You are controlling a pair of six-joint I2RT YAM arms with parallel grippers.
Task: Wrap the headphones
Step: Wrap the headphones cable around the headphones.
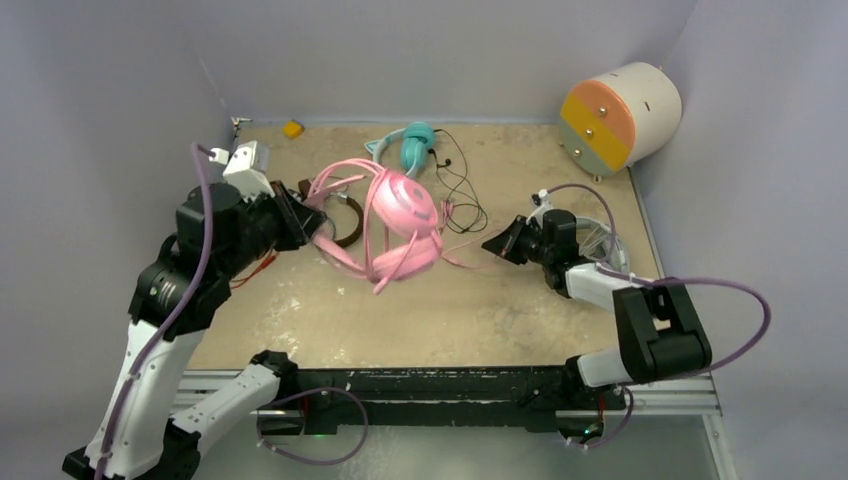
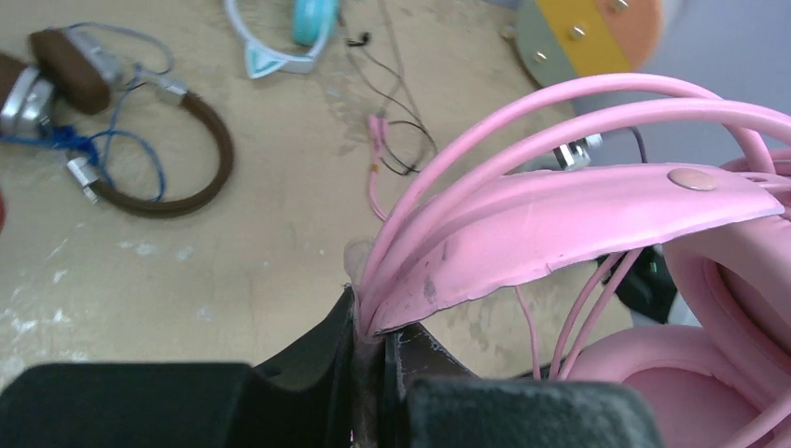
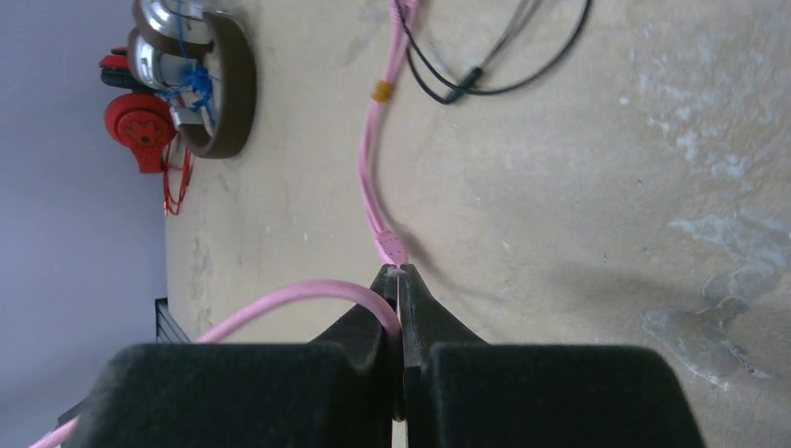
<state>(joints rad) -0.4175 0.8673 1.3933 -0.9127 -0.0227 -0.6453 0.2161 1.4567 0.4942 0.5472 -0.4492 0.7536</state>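
The pink headphones (image 1: 400,215) are held up over the middle of the table, with the cable looped round the band. My left gripper (image 1: 305,222) is shut on the middle of the pink headband (image 2: 560,224), as the left wrist view (image 2: 373,322) shows. My right gripper (image 1: 490,243) is to the right of the cups, shut on the thin pink cable (image 3: 373,168) near its plug end; the right wrist view (image 3: 399,275) shows it pinched between the tips. The brown headphones (image 1: 345,225) with a blue cord (image 2: 121,149) lie flat behind the pink pair.
A teal and white pair (image 1: 415,145) with a thin black cable (image 1: 460,180) lies at the back. A cylinder (image 1: 620,115) with orange and yellow faces sits at the back right corner. A small yellow object (image 1: 292,128) is at the back left. A red item (image 3: 140,121) lies near the left edge.
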